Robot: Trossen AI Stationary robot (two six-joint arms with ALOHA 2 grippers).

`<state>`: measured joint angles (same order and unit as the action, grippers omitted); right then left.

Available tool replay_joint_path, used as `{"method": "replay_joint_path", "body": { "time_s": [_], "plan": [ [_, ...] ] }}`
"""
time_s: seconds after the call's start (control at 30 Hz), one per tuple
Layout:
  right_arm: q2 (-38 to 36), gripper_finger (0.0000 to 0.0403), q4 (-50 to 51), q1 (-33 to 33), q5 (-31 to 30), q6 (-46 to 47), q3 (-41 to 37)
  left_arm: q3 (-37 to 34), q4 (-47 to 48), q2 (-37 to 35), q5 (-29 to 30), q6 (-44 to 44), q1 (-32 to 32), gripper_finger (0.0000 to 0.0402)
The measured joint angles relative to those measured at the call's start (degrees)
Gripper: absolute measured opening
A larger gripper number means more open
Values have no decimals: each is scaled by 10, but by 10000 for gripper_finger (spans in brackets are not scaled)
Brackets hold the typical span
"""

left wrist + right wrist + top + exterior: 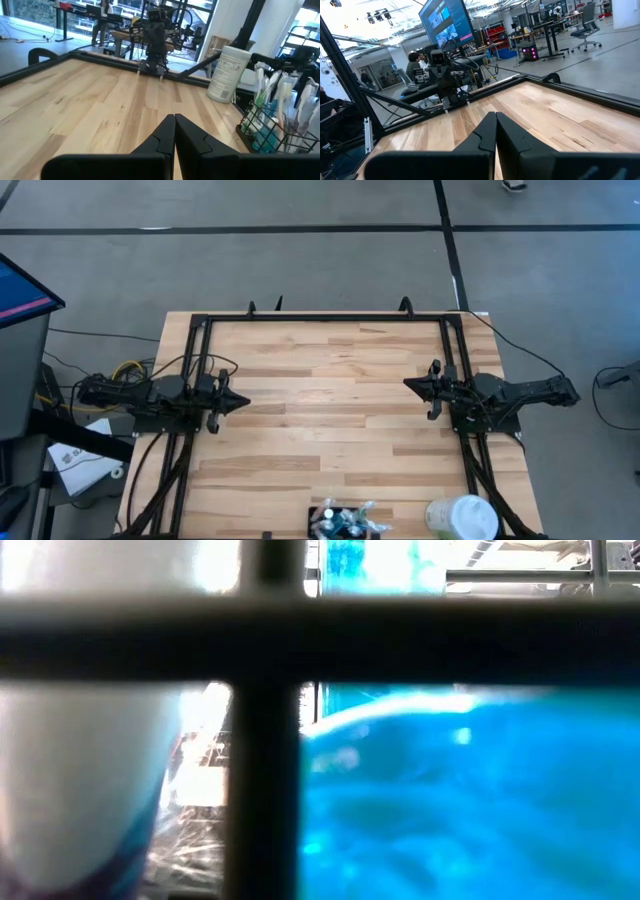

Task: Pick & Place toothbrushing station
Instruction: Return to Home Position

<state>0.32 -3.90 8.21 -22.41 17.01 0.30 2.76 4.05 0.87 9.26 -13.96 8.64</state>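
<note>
While both arms sit folded low at opposite sides of the table, the step in hand reads as the return to rest, with the placing apparently finished.

- Left gripper: at the table's left side, pointing inward. Fingers pressed together with no gap, nothing held.
- Right gripper: at the right side, facing the left one across bare wood. Fingers likewise closed together and empty.
- Black wire holder: at the near edge of the table, roughly midway between the two arms and well apart from both sets of jaws. Neither gripper points at it.
- Toothbrushes: several stand upright inside the holder, heads up. Exact count cannot be told.
- White tub: just beside the holder, toward the right arm's side, upright.
- Low view: blocked by dark wire bars and blurred blue and white shapes pressed close; nothing more readable.

Next move, as judged: little beyond settling each arm in its parked pose. No grasp is called for, and the holder wants no further touching.
</note>
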Motion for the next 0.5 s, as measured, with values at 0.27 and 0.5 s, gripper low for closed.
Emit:
{"method": "replay_joint_path", "body": {
  "time_s": [0.27,0.5],
  "plan": [
    [0,0,0,0,0,0,0,-1,-5,16,3,0,0,3],
    [0,0,0,0,0,0,0,-1,-6,35,2,0,0,3]
  ]
}}
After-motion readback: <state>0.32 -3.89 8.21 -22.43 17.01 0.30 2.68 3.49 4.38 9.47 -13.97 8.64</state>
